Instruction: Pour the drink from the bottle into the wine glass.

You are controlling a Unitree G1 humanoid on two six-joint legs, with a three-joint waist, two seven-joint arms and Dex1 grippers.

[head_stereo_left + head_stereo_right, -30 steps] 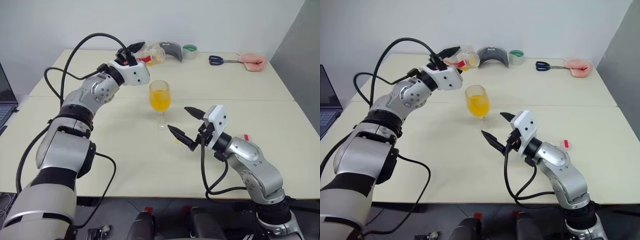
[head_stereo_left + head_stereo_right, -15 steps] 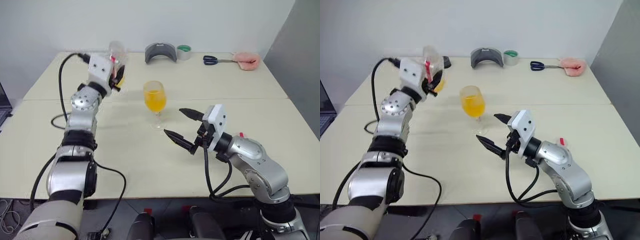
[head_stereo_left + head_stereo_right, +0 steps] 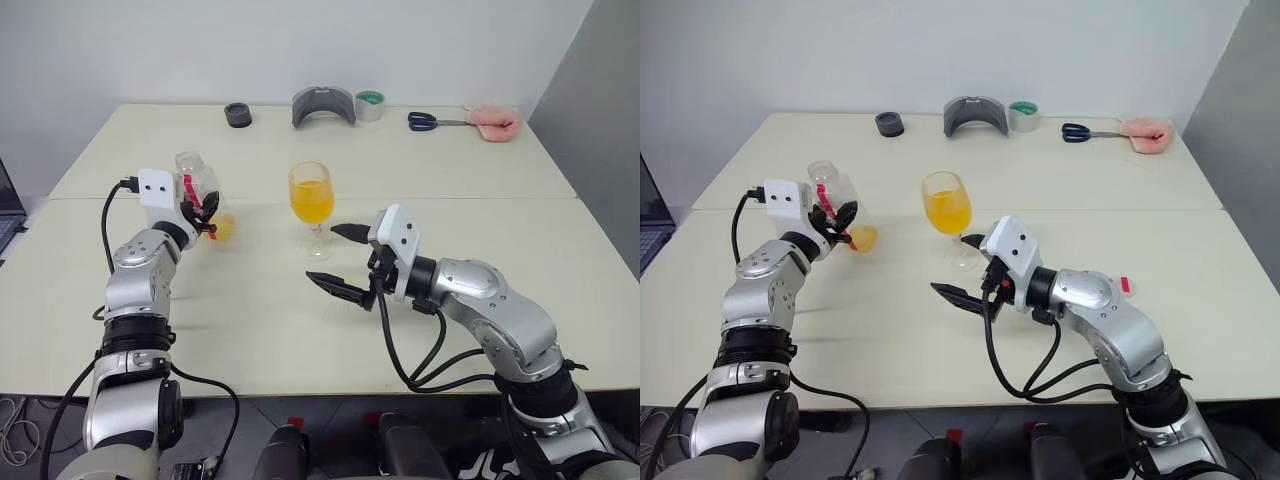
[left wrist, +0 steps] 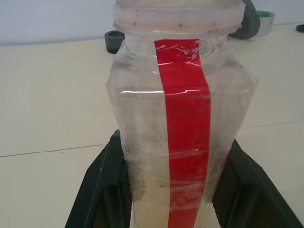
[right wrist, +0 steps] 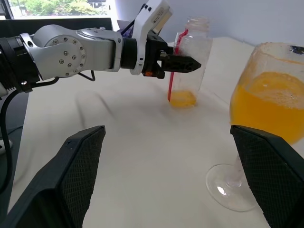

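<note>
A: We start at the clear stemmed wine glass, centre frame on the pale table, its bowl about half full of translucent orange drink.

B: Left of centre we find the small clear squarish plastic bottle with the red label stripe, upright, mouth uncapped, a little orange liquid pooled at its base. The left gripper is clenched around its middle, and the bottle's base looks at or just above the table.

A: The right gripper, centre-right, has its black fingers spread wide, grasping nothing, and sits just in front of the glass's foot.

B: That is our worry. Any sweep of those splayed fingers toward the stem could tip a glass carrying this much liquid and flood the table.

A: And the bottle: if the grip is released before the base sits flat, we judge it could topple and spill the remainder through the open mouth.

B: Along the upper edge sit a black round cap, a grey curved holder, a roll of tape, scissors and a pink cloth, all well apart from the action.
</note>
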